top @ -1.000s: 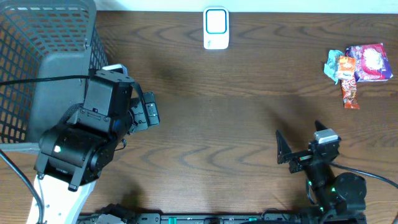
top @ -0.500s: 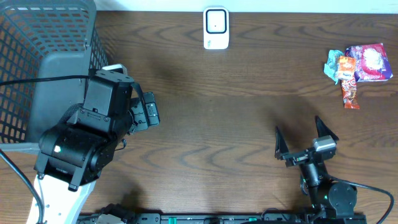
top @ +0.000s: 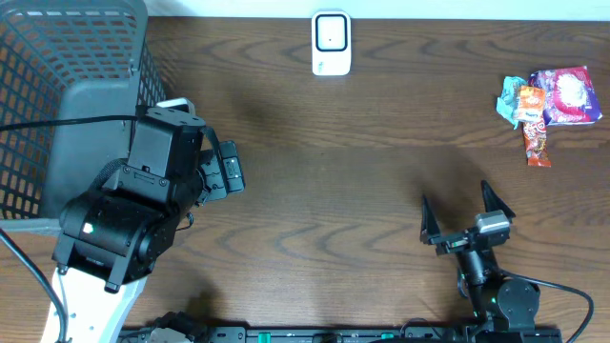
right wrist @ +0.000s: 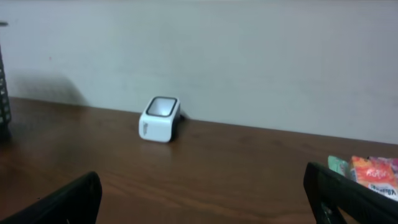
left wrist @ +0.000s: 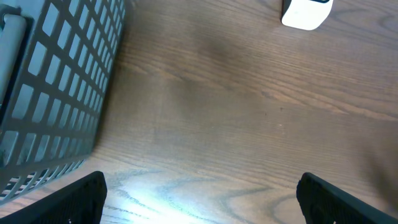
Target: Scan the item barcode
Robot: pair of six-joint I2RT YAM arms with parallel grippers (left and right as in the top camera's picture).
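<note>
Holding both hands spread wide, I have nothing in either. My right gripper (top: 455, 193) hangs over the near right of the table (top: 334, 191), and my left gripper (left wrist: 200, 179) hangs over bare wood just right of the wire basket (top: 29, 105). The snack packets (top: 548, 103) lie in a small heap at the far right, well apart from both grippers. The white scanner (top: 331, 43) stands at the far edge, near the middle.
</note>
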